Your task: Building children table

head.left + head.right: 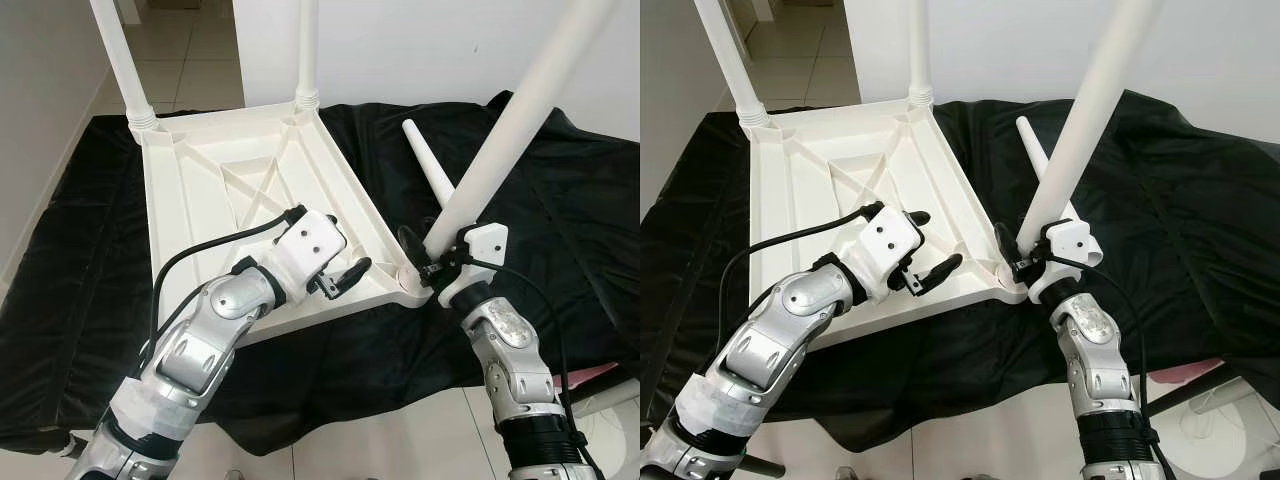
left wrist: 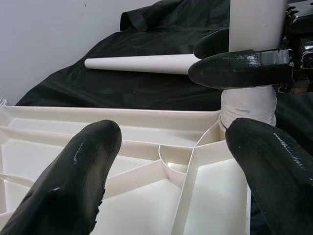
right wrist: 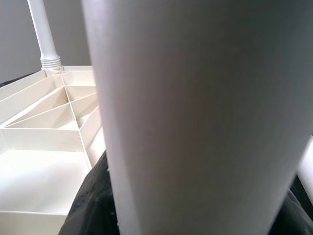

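Right gripper (image 1: 432,262) is clamped on a long white plastic leg (image 1: 520,115), tilting it into the upside-down white plastic tabletop (image 1: 215,200)'s lower-right corner socket; left gripper (image 1: 335,262), fingers spread wide and holding nothing, hovers mid-frame, probably to steady it.

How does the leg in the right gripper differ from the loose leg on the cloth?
The held leg stands tilted at the tabletop's near corner socket, clamped by the right gripper; the loose leg lies flat on the black cloth, untouched. The held leg meets the tabletop; the loose leg lies apart. Both are white tapered tubes.
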